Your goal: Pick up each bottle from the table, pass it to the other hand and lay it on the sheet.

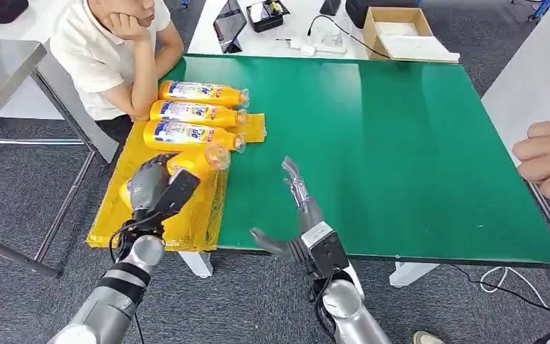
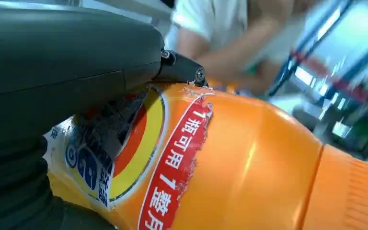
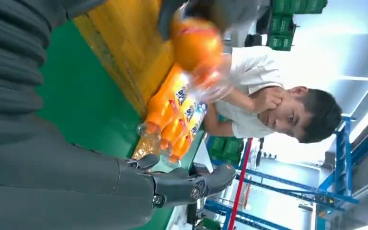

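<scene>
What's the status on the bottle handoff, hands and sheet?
Left hand grips a bottle over the yellow sheet. Right hand open, empty. Three bottles already lying on sheet. Nothing blocking.

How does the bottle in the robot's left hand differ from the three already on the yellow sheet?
The held bottle is gripped by the left hand above the yellow sheet; the three laid bottles rest on the sheet, untouched. The held bottle is on its own, nearer the robot; the laid bottles lie side by side in a row at the sheet's far end. All are orange with clear caps pointing toward the green table.
</scene>
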`<state>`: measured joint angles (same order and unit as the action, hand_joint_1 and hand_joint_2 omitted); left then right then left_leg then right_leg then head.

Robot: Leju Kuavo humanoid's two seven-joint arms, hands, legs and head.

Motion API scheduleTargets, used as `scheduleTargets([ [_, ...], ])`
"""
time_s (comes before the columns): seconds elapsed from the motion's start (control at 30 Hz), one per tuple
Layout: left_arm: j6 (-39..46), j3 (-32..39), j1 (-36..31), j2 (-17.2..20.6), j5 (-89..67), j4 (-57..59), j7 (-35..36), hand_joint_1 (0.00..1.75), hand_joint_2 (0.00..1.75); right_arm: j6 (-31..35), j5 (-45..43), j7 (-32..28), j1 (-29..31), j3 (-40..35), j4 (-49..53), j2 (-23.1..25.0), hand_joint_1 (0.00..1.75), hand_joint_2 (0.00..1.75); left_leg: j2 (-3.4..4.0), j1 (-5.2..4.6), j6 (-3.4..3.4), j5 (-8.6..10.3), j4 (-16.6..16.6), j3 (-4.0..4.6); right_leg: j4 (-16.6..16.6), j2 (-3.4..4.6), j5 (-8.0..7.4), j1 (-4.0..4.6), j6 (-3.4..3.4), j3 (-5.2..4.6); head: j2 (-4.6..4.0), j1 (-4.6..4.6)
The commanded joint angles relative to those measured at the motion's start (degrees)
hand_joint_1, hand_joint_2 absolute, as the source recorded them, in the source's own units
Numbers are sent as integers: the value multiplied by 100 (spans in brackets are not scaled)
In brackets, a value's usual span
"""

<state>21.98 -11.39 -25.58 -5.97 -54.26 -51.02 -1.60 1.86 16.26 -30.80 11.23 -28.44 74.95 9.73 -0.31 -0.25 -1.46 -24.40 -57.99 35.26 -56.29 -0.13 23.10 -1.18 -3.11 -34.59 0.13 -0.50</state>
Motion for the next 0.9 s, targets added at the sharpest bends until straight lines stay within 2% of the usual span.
scheduleTargets([
  [0.03, -1402, -703, -2003, -8, -474, 3032, 658, 175, 175, -128, 11, -28, 269, 71, -500, 90, 0, 175, -9, 6, 6, 0, -2, -5, -1, -11, 3, 6, 8, 11, 0, 0],
  [0.17, -1565, -709, -2111, 38, -502, 3164, 690, 175, 175, -148, 1, -43, 244, 6, -537, 104, 0, 175, 6, 9, 10, -10, 0, -24, 0, 2, 8, 10, 14, 27, 0, 0],
  [0.27, -1983, -605, -2175, 41, -375, 3317, 583, 175, 175, -204, -49, -82, 220, -72, -550, 45, 0, 175, 11, 8, 9, -8, 0, -18, 0, 7, 5, 8, 12, 20, 0, 0],
  [0.37, -2538, -838, -2265, 47, -607, 3493, 758, 175, 175, -167, -110, -114, 247, -62, -655, 40, 0, 175, 7, 10, 8, -10, -1, -23, 0, 3, 8, 11, 13, 28, 0, 2],
  [0.47, -2683, -793, -2243, 35, -584, 3549, 817, 175, 175, -133, -166, -148, 316, -74, -829, 72, 0, 175, 18, 11, 11, -12, 3, -35, 6, 15, 6, 11, 17, 39, 0, 2],
  [0.5, -2666, -799, -2236, 36, -600, 3550, 857, 120, 175, -130, -172, -150, 313, -75, -844, 72, 0, 175, 15, 4, 5, -3, 4, -13, 2, 12, 0, 3, 7, 16, 0, 2],
  [0.53, -2650, -813, -2225, 32, -618, 3549, 883, 5, 175, -119, -172, -157, 304, -72, -848, 69, 0, 175, 23, 8, 10, -9, 5, -28, 5, 19, 2, 8, 14, 30, 0, -2],
  [0.57, -2667, -791, -2199, 36, -604, 3553, 899, 0, 175, -110, -177, -159, 294, -63, -871, 65, 0, 175, 16, 5, 7, -5, 6, -20, 5, 12, 1, 5, 10, 24, 0, 4],
  [0.63, -2925, -567, -2161, 60, -360, 3565, 830, 0, 175, -71, -167, -175, 294, -55, -927, 77, 0, 175, 15, 6, 9, -8, 7, -28, 5, 12, 4, 6, 13, 31, 0, 2],
  [0.77, -2922, -565, -2140, 81, -358, 3548, 807, 0, 175, -51, -158, -187, 301, -59, -960, 85, 0, 175, 12, 7, 7, -7, 4, -18, 2, 9, 4, 7, 10, 23, 0, 4],
  [0.83, -3305, -272, -2144, 152, -8, 3585, 629, 0, 175, -48, -168, -198, 335, -83, -1029, 117, 0, 175, 11, 6, 9, -9, 6, -29, 2, 12, 6, 6, 12, 34, 0, 0],
  [0.9, -3232, -203, -2102, 200, 101, 3505, 411, 0, 175, 31, -193, -235, 361, -74, -1150, 155, 0, 175, 25, 8, 10, -10, 4, -28, 1, 25, 3, 8, 13, 30, 0, 0],
])
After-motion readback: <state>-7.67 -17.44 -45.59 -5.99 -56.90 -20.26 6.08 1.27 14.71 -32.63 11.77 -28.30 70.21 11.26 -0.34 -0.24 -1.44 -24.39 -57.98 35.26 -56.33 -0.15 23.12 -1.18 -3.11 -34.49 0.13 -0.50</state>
